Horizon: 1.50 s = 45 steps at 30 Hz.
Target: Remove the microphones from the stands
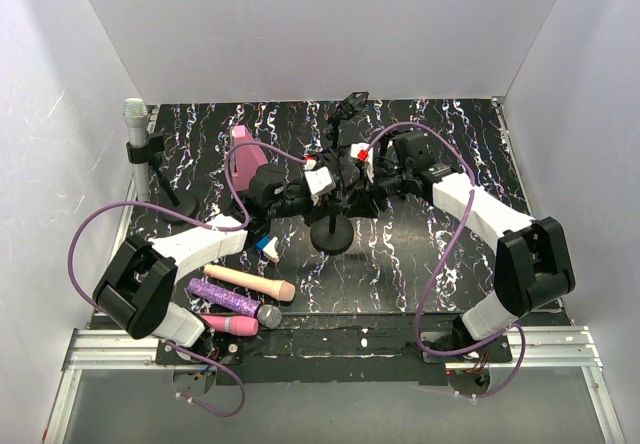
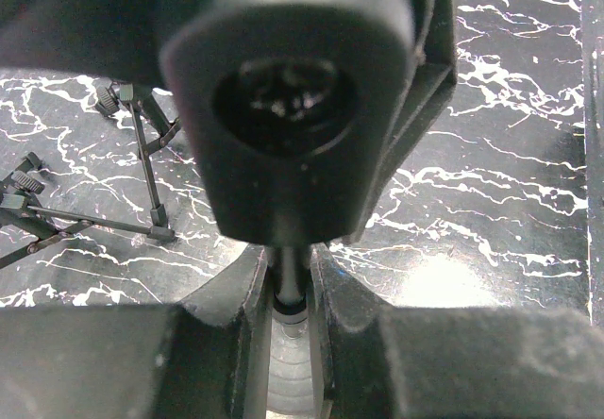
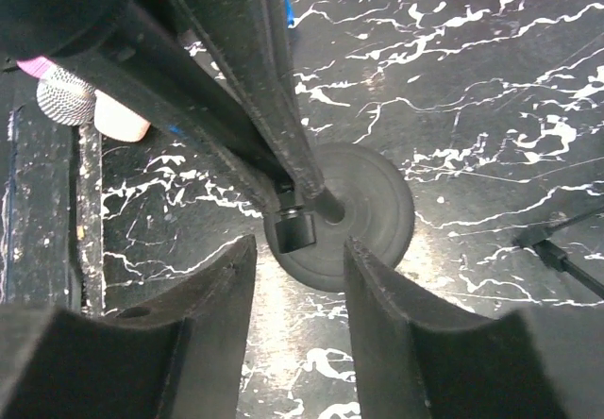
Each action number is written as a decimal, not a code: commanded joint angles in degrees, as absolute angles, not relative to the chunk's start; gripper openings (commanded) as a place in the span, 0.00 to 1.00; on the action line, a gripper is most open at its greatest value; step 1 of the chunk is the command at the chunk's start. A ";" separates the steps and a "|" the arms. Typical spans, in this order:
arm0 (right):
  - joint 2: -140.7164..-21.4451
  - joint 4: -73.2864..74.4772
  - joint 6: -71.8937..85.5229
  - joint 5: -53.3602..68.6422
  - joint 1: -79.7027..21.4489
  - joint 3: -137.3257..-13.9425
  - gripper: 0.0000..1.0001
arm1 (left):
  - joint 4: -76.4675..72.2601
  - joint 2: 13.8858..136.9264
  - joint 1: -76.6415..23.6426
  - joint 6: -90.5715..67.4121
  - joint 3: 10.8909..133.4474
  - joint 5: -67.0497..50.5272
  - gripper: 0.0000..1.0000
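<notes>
A black stand with a round base (image 1: 331,235) stands mid-table, its black clip (image 1: 352,104) at the top. My left gripper (image 1: 325,182) is shut on the stand's thin pole (image 2: 287,270). In the left wrist view the pole sits between the jaws (image 2: 288,292) under the stand's big black hollow clip (image 2: 288,108). My right gripper (image 1: 362,169) is open just right of the pole. Its jaws (image 3: 300,277) hover above the round base (image 3: 363,211). A silver microphone (image 1: 135,120) stands upright in a round-based stand (image 1: 160,189) at the far left.
Three microphones lie near the front left: peach (image 1: 250,282), purple glitter with a silver head (image 1: 235,300), and pink (image 1: 228,322). A pink object (image 1: 245,154) stands behind my left arm. A tripod's legs (image 2: 142,164) show in the left wrist view. White walls enclose the table.
</notes>
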<state>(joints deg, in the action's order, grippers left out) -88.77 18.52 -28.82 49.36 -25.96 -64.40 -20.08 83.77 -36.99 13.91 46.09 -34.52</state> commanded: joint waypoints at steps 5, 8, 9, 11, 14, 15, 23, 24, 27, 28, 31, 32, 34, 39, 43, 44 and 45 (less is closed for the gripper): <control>-83.42 15.23 -37.18 46.95 -29.00 -60.84 0.33 | -19.77 82.00 -37.62 14.33 46.67 -35.68 0.00; -78.50 5.30 -40.76 40.28 -32.07 -54.34 0.27 | -19.78 82.09 -37.62 13.71 46.67 -35.25 0.00; -76.66 1.79 -43.74 37.56 -33.21 -51.53 0.24 | -19.86 82.26 -37.62 13.28 46.76 -34.90 0.00; -72.36 -6.03 -51.46 33.51 -35.93 -45.30 0.23 | -19.86 82.26 -37.62 12.92 46.84 -34.63 0.00; -68.39 -17.88 -68.15 28.06 -39.89 -33.71 0.10 | -20.13 82.44 -37.62 12.13 47.02 -33.84 0.00; -67.77 -25.93 -72.81 27.69 -40.69 -29.83 0.08 | -20.13 82.53 -37.62 11.87 47.11 -33.84 0.00; -65.57 -27.25 -88.32 29.26 -40.78 -19.08 0.52 | -20.39 82.70 -37.53 11.34 47.02 -33.40 0.00; -64.61 -25.42 -90.68 30.14 -40.78 -18.38 0.53 | -20.22 82.71 -37.53 11.34 47.02 -33.14 0.02; -60.92 -16.04 -93.85 31.37 -40.78 -17.58 0.53 | -19.69 82.36 -37.62 11.43 47.11 -32.61 0.15; -59.69 -12.86 -94.65 31.81 -40.78 -17.58 0.52 | -19.51 82.09 -37.62 11.43 47.11 -32.35 0.26; -55.47 -9.58 -95.62 32.78 -40.78 -15.39 0.53 | -19.42 80.60 -37.62 10.82 46.41 -29.98 0.52; -54.07 -9.32 -95.71 32.96 -40.78 -14.68 0.53 | -19.77 79.99 -37.62 10.90 46.15 -29.36 0.54; -51.52 -7.83 -95.71 32.70 -40.78 -13.98 0.54 | -17.41 79.11 -37.62 12.03 46.49 -29.97 0.59; -48.34 -5.02 -93.70 30.24 -40.78 -13.97 0.54 | -11.44 74.19 -37.62 15.98 44.65 -30.50 0.94; -46.85 -1.59 -89.22 27.25 -40.78 -15.64 0.54 | -5.46 69.01 -37.18 20.12 42.02 -28.83 0.98; -46.24 -0.71 -88.08 26.38 -40.78 -16.34 0.54 | -3.45 67.60 -37.09 20.74 41.75 -28.83 0.98; -45.80 -0.18 -86.15 25.50 -40.78 -16.87 0.54 | -1.60 66.11 -37.09 21.09 41.40 -28.65 0.98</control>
